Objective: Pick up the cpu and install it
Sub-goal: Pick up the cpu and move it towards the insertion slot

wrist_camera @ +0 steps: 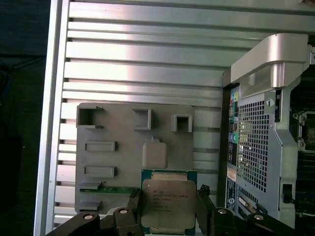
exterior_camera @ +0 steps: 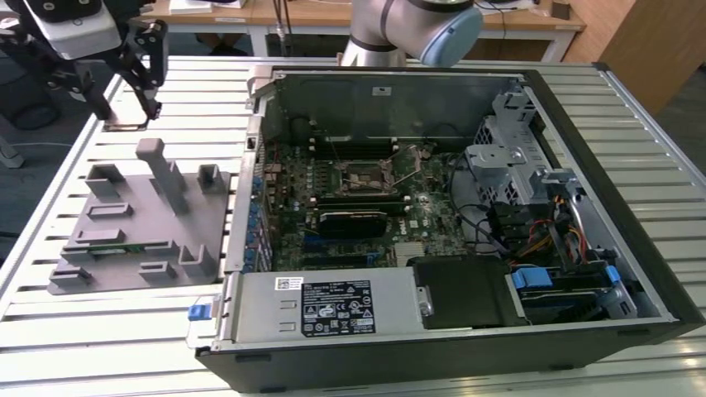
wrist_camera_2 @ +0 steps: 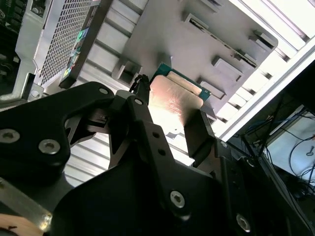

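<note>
Silver-grey metal top, thin green rim: that's the cpu (wrist_camera: 166, 201), and your tool (wrist_camera: 169, 209) has it. The two black fingers (wrist_camera: 203, 209) are clamped on opposite edges of the chip, lid side up, as both wrist views show. In the second wrist view the cpu (wrist_camera_2: 174, 96) sits flat between the fingers (wrist_camera_2: 198, 135) of the tool (wrist_camera_2: 170, 114), with glare on its lid.

In the exterior view the tool (exterior_camera: 127, 112) hangs at the far end of the exterior view's left, over the aluminium slatted bench (exterior_camera: 66, 331), and the cpu (exterior_camera: 125, 126) shows as a thin pale sliver under the fingertips. You can't tell from that view whether it's clear of the slats.

The grey fixture plate (exterior_camera: 121, 240) lies on the bench, nearer than the tool and apart from the chip. It has raised blocks and slots, and a green memory stick (wrist_camera: 115, 189) lies in one of its slots.

The open computer case (exterior_camera: 651, 273) lies on its side at the exterior view's right of the plate, just beside it. The black-framed socket (exterior_camera: 366, 178) on its board is well apart from the cpu. The arm (exterior_camera: 408, 29) rises behind the far wall of the case.
</note>
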Robot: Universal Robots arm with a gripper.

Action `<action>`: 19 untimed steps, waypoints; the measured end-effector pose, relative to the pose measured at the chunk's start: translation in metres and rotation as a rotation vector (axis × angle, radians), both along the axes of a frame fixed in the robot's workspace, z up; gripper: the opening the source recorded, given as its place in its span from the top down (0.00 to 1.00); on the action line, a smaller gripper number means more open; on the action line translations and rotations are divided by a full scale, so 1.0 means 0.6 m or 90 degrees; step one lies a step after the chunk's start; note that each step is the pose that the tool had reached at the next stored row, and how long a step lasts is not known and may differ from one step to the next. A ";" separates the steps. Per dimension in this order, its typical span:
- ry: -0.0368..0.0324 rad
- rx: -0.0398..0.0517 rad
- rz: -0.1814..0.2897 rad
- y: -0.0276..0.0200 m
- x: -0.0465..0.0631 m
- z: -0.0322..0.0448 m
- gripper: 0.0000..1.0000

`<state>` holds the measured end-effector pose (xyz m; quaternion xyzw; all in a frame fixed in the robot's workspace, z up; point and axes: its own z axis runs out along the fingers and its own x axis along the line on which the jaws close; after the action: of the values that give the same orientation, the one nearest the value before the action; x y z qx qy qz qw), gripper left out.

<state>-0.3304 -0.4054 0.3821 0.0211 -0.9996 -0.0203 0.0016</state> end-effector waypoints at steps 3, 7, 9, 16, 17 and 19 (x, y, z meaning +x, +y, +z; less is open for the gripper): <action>0.0000 0.0000 0.000 0.0001 0.009 -0.001 0.47; 0.0000 0.0000 0.000 0.0005 0.022 -0.001 0.47; 0.0000 0.0000 0.000 0.0006 0.028 -0.002 0.47; 0.0000 0.0000 0.000 0.0008 0.050 -0.003 0.47; -0.0001 0.0000 0.000 0.0009 0.053 -0.003 0.47; -0.0001 0.0000 0.000 0.0010 0.059 -0.003 0.47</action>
<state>-0.2952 -0.4047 0.3802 0.0211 -0.9996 -0.0203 0.0015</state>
